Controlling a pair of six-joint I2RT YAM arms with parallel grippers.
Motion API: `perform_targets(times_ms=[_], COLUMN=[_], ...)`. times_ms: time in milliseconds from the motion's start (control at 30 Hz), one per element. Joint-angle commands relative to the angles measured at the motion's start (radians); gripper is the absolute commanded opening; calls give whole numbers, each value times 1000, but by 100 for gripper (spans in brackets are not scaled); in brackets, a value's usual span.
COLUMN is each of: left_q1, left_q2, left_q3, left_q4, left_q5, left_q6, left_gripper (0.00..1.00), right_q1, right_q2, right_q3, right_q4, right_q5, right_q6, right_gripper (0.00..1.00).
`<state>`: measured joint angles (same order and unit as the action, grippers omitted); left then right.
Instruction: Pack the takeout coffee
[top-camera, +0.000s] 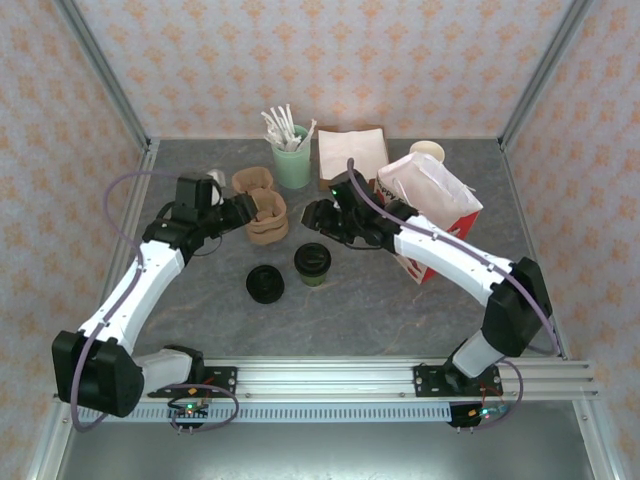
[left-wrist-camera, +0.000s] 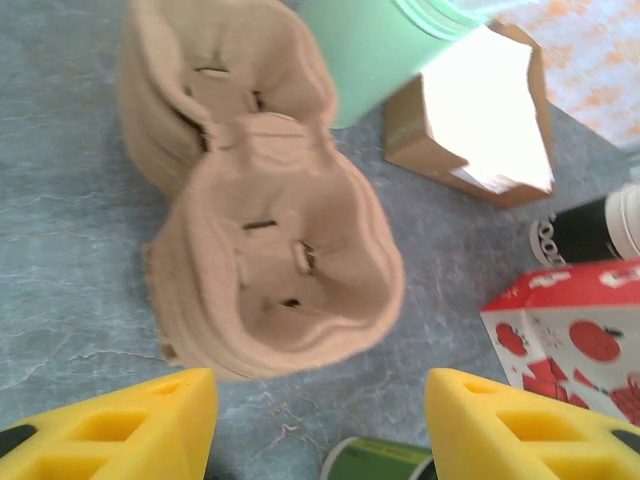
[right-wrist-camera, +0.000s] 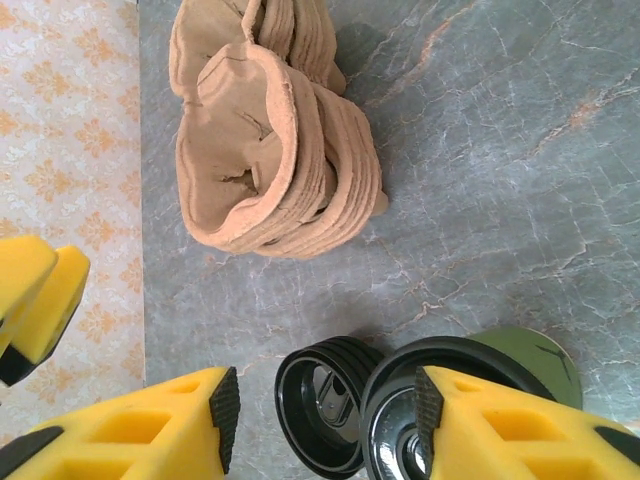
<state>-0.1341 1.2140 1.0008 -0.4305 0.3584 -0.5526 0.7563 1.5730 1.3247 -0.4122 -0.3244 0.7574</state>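
closest up, yellow fingers of the left gripper, parted wide, clasping nothing. just beyond them, pulp cup carriers nested in one stack, two wells each, top wells bare; number of carriers too hard to count. behind the stack, one mint-green cup holding a bunch of white stirrers. next right, one brown box with white napkins inside. nearer the bases, one loose black lid flat on the table; single or several nested, cannot tell. just right of it, the takeout coffee: one dark green cup, upright, black lid on. right gripper just behind it, apart from it, fingers spread, clamped on nothing; from its wrist camera, cup half hidden behind one finger, loose lid showing in the gap. from the left wrist, cup's green side at the bottom edge, between the fingers, untouched. far right, one red-and-white printed bag, leaning, contents not visible. behind it, one cream cup.
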Motion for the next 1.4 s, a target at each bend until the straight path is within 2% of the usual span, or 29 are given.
perform_targets(times_ms=[0, 133, 400, 867, 1367], left_q1=[44, 68, 73, 73, 71], left_q2=[49, 99, 157, 180, 207], left_q3=[6, 6, -9, -30, -49], left_q4=[40, 83, 144, 141, 173], left_q5=[18, 46, 88, 62, 93], left_q6=[-52, -76, -102, -90, -98], left_gripper=[57, 54, 39, 40, 37], right_q1=[0, 0, 0, 0, 0], right_q2=[18, 20, 7, -31, -33], right_q3=[39, 50, 35, -14, -14], right_q4=[-13, -14, -20, -12, -8], right_q5=[-19, -25, -26, -16, -10], right_q6=[-9, -7, -4, 3, 3], right_gripper=[51, 51, 51, 50, 50])
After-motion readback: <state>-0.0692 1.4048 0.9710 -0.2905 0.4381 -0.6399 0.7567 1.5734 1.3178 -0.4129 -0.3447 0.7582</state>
